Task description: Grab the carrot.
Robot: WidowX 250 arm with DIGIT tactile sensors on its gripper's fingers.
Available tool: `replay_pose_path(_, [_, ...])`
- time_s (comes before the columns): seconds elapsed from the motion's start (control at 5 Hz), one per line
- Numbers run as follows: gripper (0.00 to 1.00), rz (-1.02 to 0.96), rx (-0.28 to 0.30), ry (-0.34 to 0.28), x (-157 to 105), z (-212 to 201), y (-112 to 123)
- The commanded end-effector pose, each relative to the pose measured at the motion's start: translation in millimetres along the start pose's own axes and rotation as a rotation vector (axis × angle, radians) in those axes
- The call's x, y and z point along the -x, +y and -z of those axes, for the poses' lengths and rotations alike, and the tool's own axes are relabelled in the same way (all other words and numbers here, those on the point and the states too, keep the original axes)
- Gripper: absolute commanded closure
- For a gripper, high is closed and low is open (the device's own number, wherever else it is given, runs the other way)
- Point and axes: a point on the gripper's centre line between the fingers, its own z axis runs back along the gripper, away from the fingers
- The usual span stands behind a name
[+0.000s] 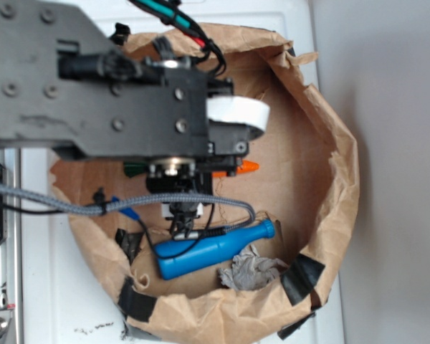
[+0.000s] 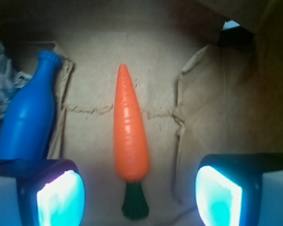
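The orange carrot [image 2: 130, 129] lies flat on the brown paper floor, pointed tip away from the camera and dark green stem nearest. My gripper [image 2: 140, 194] hangs above it, open, with its two pads wide apart on either side of the stem end and nothing between them. In the exterior view only the carrot's orange tip [image 1: 248, 168] and a bit of green stem show from under the arm; the gripper itself is partly hidden by the arm's body.
A blue plastic bottle [image 2: 28, 115] lies just left of the carrot, also seen as the blue bottle [image 1: 213, 249]. A crumpled grey rag [image 1: 252, 271] sits by it. Everything lies inside a brown paper bag with raised walls [image 1: 340, 186] taped with black tape.
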Motion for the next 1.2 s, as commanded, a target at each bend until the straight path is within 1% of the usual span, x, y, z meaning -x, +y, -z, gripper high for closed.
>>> replay_pose_path(0.0, [0.00, -0.022, -0.027, -0.047, -26.0, 48.2, 21.8])
replay_pose_path(0.2, [0.00, -0.003, -0.006, -0.063, -39.0, 66.4, 30.7])
replay_pose_path(0.4, [0.00, -0.023, -0.006, -0.063, -51.6, 82.7, 41.4])
replay_pose_path(0.6, [0.00, -0.050, -0.014, -0.061, -57.0, 95.6, 46.4])
replay_pose_path(0.8, [1.00, -0.097, -0.023, -0.043, -57.5, 95.0, 48.3])
replay_pose_path(1.0, [1.00, -0.100, -0.027, -0.068, -50.9, 85.8, 48.1])
